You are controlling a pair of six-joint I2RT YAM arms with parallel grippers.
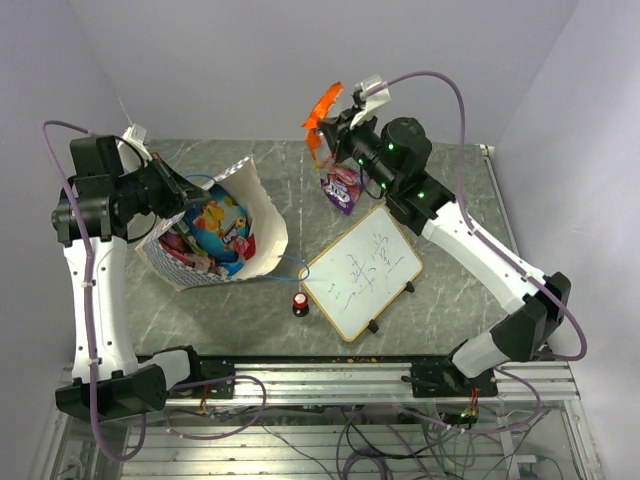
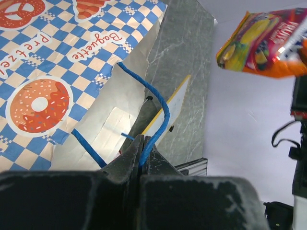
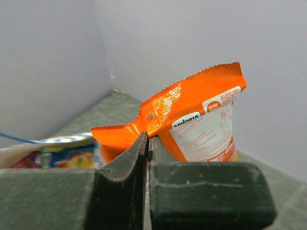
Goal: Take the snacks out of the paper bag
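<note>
My right pincer (image 3: 146,139) is clamped on the top seam of the orange packet (image 3: 192,115), which is held up in the air. The purple packet (image 1: 342,187) lies on the desk (image 1: 230,310) just below it. My left pincer (image 2: 140,148) is pinched shut on the blue cord handle (image 2: 154,98) of the paper bag (image 1: 268,215), with more snacks (image 1: 215,235) inside. Best move, I think: lower the orange packet beside the purple one, not onto it, release low, and hold the cord steady.
</note>
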